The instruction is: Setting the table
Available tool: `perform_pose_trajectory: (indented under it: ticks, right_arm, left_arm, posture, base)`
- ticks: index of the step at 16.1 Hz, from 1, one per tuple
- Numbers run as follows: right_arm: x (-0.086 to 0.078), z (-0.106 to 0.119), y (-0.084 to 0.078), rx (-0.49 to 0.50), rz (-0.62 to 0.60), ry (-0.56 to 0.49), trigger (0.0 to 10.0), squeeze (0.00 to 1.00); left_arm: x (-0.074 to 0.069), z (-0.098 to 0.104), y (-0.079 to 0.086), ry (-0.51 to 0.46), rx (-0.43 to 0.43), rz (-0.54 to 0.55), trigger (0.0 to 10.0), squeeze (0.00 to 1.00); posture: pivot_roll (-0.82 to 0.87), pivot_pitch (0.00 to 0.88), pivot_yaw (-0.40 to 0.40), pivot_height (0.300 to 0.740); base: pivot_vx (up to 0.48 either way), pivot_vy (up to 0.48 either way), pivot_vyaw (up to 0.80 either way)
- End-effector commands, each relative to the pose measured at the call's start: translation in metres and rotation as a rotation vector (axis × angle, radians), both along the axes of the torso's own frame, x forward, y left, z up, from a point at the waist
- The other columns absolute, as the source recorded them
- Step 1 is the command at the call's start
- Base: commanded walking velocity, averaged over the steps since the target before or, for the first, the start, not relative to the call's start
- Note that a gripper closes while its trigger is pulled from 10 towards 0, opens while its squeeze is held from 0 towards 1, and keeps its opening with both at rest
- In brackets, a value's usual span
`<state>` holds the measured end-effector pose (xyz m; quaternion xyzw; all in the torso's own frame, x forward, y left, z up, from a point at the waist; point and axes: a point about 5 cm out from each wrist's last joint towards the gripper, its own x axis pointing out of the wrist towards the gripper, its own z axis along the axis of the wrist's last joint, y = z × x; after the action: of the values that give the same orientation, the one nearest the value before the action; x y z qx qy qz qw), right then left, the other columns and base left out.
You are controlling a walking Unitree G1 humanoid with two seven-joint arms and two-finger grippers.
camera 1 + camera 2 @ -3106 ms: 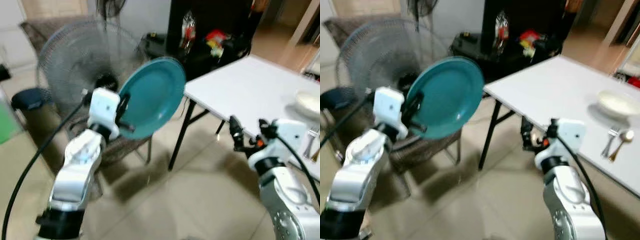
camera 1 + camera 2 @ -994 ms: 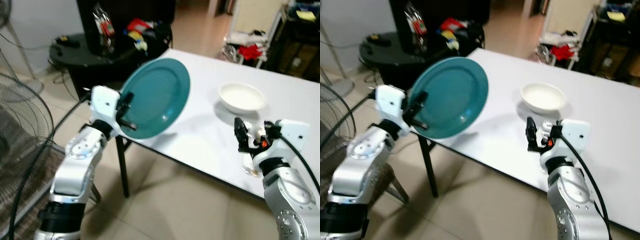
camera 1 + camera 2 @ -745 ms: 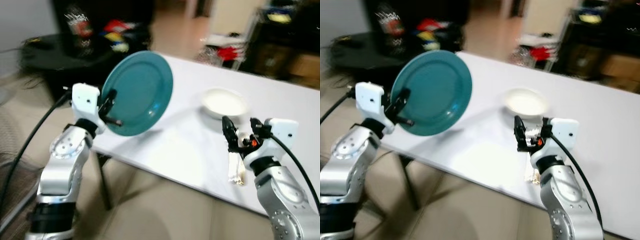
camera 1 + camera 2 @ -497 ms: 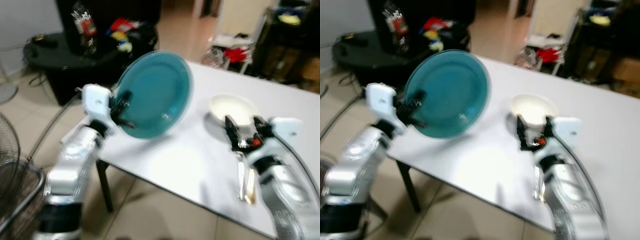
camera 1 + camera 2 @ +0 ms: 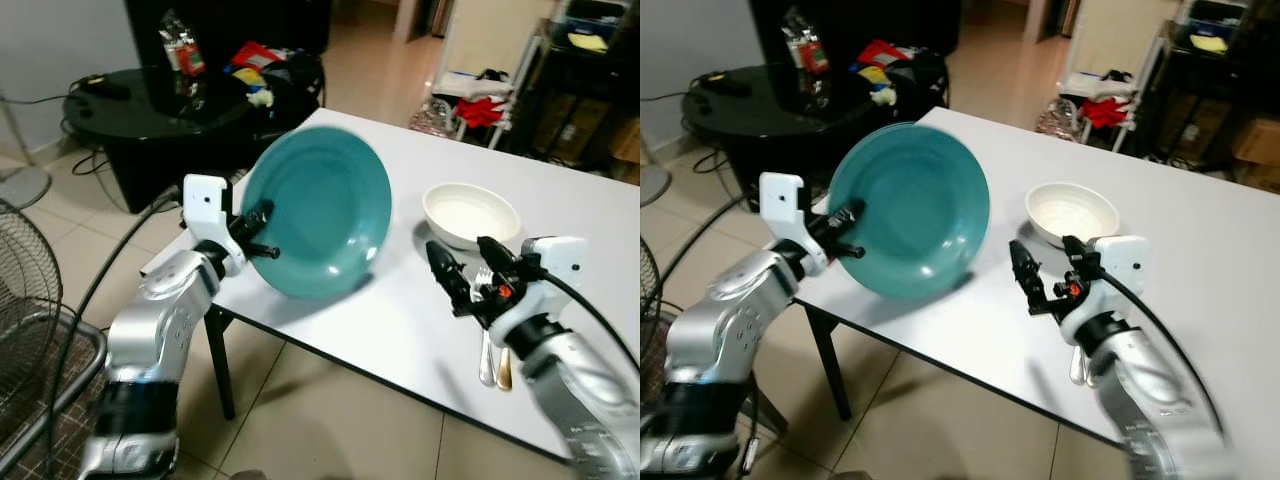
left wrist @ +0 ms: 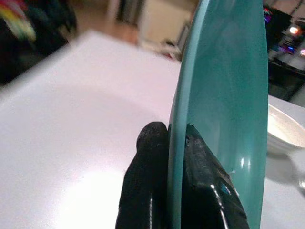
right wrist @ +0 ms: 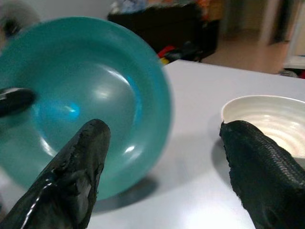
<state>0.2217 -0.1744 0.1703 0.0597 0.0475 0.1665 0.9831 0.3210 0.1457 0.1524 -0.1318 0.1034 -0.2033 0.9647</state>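
Eye view: we count one bowl [image 5: 471, 214], one fork [image 5: 486, 350] and one spoon [image 5: 503, 368] on the desk [image 5: 390, 310]. Left pincer [image 5: 262, 232] clamps the plate's rim, tilted above the desk's near corner.
Left wrist: fingers [image 6: 147, 191] pinch the rim.
Right wrist: right pincer [image 7: 167, 162] spread wide, empty, between plate and bowl.

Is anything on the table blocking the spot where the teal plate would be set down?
Nothing visible does. The left gripper holds the teal plate tilted over bare white table; the white bowl and cutlery lie off to the right.
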Motion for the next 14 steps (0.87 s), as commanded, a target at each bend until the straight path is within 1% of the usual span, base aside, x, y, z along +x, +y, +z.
perform_pose_trajectory:
  ticks: [1,2,3,6,7,8,9,11,12,13,14]
  right_arm:
    - [-0.005,0.006,-0.004,-0.013,0.065,-0.002,10.0,0.00]
    - [-0.006,0.007,-0.005,-0.022,0.081,0.002,10.0,0.00]
    - [-0.009,0.008,-0.008,-0.027,0.118,0.015,10.0,0.00]
    - [-0.021,0.005,-0.014,-0.063,0.214,0.085,10.0,0.00]
    - [-0.023,0.004,-0.015,-0.074,0.221,0.099,10.0,0.00]
    - [-0.027,0.003,-0.018,-0.089,0.238,0.129,10.0,0.00]
    - [-0.034,0.000,-0.021,-0.105,0.271,0.182,10.0,0.00]
    - [-0.039,-0.001,-0.023,-0.122,0.291,0.216,10.0,0.00]
    - [-0.041,-0.001,-0.025,-0.119,0.290,0.221,10.0,0.00]
    - [-0.042,0.000,-0.025,-0.120,0.290,0.224,10.0,0.00]
    - [-0.042,0.000,-0.026,-0.117,0.294,0.230,10.0,0.00]
  left_arm:
    - [0.008,-0.005,-0.007,0.097,-0.096,-0.015,10.0,0.00]
    - [0.011,-0.008,-0.007,0.135,-0.128,-0.011,10.0,0.00]
    - [0.017,-0.016,-0.013,0.237,-0.227,-0.009,10.0,0.00]
    - [0.027,-0.031,-0.032,0.401,-0.365,-0.025,10.0,0.00]
    - [0.028,-0.034,-0.035,0.413,-0.371,-0.027,10.0,0.00]
    - [0.030,-0.039,-0.039,0.449,-0.384,-0.019,10.0,0.00]
    - [0.032,-0.046,-0.044,0.514,-0.411,-0.012,10.0,0.00]
    - [0.031,-0.052,-0.048,0.557,-0.394,-0.020,10.0,0.00]
    - [0.030,-0.055,-0.051,0.586,-0.380,-0.027,10.0,0.00]
    - [0.031,-0.056,-0.052,0.595,-0.374,-0.025,10.0,0.00]
    - [0.030,-0.057,-0.052,0.623,-0.378,-0.029,10.0,0.00]
  posture:
    - [0.00,0.000,-0.015,0.740]
    - [-0.01,0.000,-0.013,0.740]
    - [-0.01,0.000,-0.009,0.740]
    - [-0.02,0.000,-0.003,0.740]
    - [-0.02,0.000,-0.003,0.740]
    - [-0.03,0.000,0.004,0.740]
    - [-0.05,0.000,0.013,0.740]
    - [-0.05,0.000,0.013,0.740]
    - [-0.05,0.000,0.013,0.740]
    - [-0.06,0.000,0.022,0.740]
    - [-0.06,0.000,0.022,0.740]
  base:
    - [0.000,0.000,0.00]
    - [0.000,0.000,0.00]
    - [0.000,0.000,0.00]
    - [0.000,0.000,0.00]
    - [0.000,0.000,0.00]
    - [0.000,0.000,0.00]
    - [0.000,0.000,0.00]
    - [0.000,0.000,0.00]
    - [0.000,0.000,0.00]
    - [0.000,0.000,0.00]
    - [0.000,0.000,0.00]
